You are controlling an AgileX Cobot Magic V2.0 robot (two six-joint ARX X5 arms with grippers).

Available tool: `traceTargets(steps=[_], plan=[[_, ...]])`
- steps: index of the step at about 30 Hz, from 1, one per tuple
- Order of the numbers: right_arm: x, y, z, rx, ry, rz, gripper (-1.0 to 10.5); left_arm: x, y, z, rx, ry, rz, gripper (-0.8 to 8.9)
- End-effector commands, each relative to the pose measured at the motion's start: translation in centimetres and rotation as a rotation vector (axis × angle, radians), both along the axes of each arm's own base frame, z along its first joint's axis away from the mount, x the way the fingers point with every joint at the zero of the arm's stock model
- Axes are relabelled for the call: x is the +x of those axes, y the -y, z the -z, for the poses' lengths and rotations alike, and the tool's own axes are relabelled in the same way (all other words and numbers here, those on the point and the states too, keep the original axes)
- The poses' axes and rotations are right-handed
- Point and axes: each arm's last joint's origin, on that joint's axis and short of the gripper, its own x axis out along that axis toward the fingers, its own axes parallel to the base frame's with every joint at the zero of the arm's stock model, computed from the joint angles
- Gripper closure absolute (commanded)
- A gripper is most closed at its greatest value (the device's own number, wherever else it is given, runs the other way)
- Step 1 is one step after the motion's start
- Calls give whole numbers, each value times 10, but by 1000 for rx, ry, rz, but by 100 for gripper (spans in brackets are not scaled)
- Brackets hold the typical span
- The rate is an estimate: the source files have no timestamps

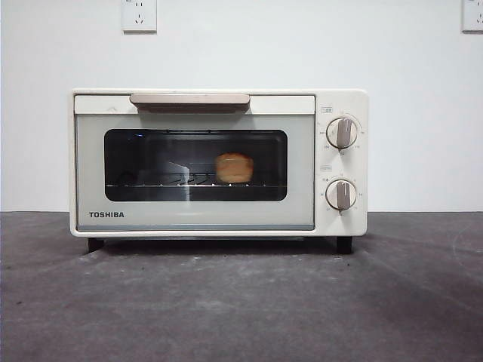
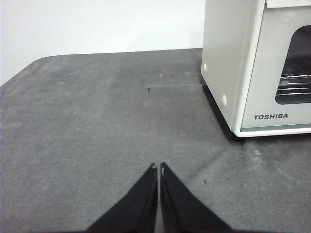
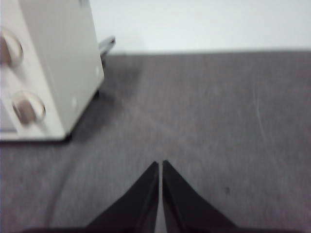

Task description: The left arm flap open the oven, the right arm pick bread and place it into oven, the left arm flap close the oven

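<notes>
wrist views: both fingers [image 2: 159,167] pressed together, empty

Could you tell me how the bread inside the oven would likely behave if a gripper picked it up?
The bread looks lumpy and crusty, so probably light and not slippery. It might dent under firm pressure. Its rounded shape could rock on the wire rack, though rolling seems unlikely.

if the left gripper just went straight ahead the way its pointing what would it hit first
Probably nothing but bare table. The left gripper, jaws shut, points across open tabletop toward the back wall; the oven stands off to one side of that line, though depth is hard to judge.
</notes>
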Motion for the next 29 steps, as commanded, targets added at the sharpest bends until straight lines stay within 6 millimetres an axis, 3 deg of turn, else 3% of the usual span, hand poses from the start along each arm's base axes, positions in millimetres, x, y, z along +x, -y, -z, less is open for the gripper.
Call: traceTargets(steps=[1, 29], plan=[[0, 0, 3, 22, -15, 4, 940, 1, 0, 7, 4, -23, 1, 797], [0, 0, 1, 29, 4, 1, 940, 1, 0, 7, 4, -23, 1, 797]])
